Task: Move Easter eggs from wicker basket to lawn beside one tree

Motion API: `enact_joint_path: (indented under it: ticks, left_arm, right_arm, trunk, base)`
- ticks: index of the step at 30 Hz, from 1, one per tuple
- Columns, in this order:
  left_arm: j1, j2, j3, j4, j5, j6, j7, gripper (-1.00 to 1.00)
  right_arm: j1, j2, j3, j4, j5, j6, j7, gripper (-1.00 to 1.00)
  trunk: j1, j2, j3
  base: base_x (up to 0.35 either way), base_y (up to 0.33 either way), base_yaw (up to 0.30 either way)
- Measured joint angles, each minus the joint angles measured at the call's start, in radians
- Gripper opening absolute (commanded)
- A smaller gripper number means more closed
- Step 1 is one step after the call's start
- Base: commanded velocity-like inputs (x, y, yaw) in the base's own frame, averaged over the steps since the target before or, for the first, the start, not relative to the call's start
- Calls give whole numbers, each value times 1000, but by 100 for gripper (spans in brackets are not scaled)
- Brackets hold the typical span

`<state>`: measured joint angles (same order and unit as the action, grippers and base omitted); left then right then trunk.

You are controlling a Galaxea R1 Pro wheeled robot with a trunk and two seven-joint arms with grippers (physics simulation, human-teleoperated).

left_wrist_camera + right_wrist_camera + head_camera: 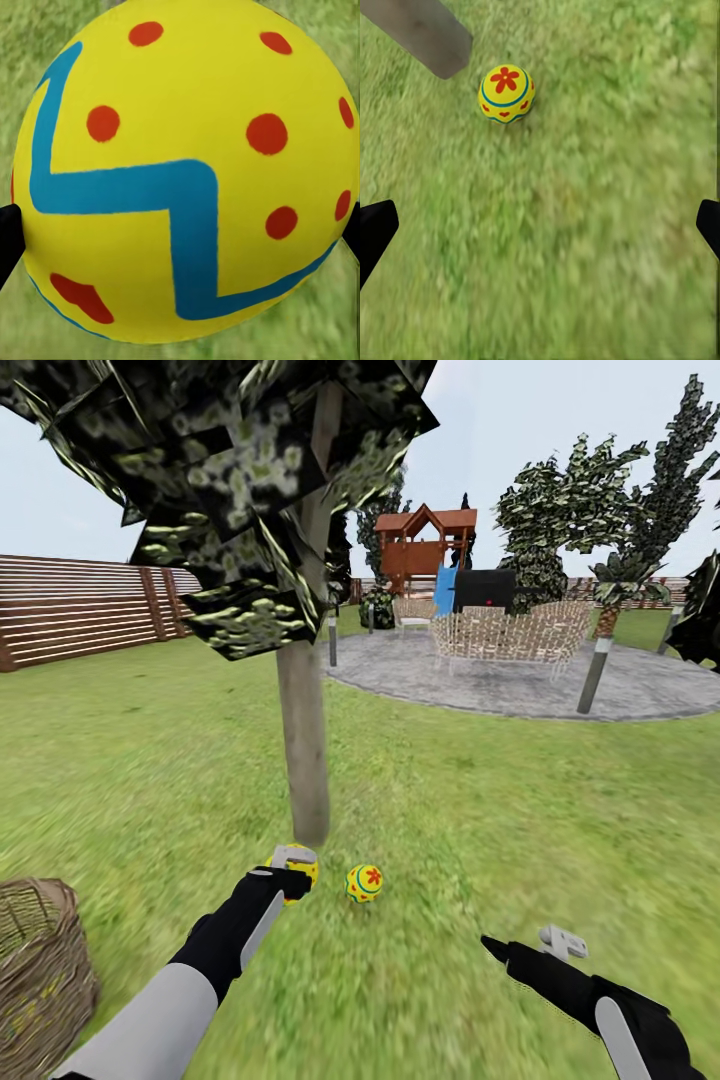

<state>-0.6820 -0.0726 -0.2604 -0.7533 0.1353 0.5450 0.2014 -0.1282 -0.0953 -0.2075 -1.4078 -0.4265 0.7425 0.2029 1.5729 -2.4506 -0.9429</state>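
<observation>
- The left gripper [291,872] is holding one Easter egg [180,176] just in front of the foot of the tree [303,750], low over the lawn [480,780]. In the left wrist view a black fingertip [9,236] is pressing each side of it.
- That held egg is showing a blue zigzag band and red dots; it's looking so round from here that I honestly can't tell which way its long axis is running.
- A second egg [364,883] is sitting on the grass just right of the held one, near the trunk, with a red flower motif facing up toward the cameras. It's reading slightly taller than wide, so probably standing more or less on end, but hard to call.
- The right gripper [520,945] is hanging over bare grass with its jaws spread wide, nothing between them, well short of that second egg.
- The wicker basket [40,960] is standing upright on the lawn at the robot's left; its inside is hard to see.
</observation>
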Motion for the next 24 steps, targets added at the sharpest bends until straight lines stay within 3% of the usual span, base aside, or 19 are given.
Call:
enact_joint_path:
  ticks: [7, 24]
  left_arm:
    - [0, 0, 0, 1, 0, 0, 0, -100]
    - [0, 1, 0, 2, 0, 1, 1, -100]
  right_arm:
    - [0, 1, 1, 0, 0, 0, 0, 100]
    - [0, 2, 10, 0, 0, 1, 1, 100]
  trunk:
    - [0, 0, 0]
    - [0, 0, 0]
  base:
    - [264, -177, 0]
    - [190, 33, 0]
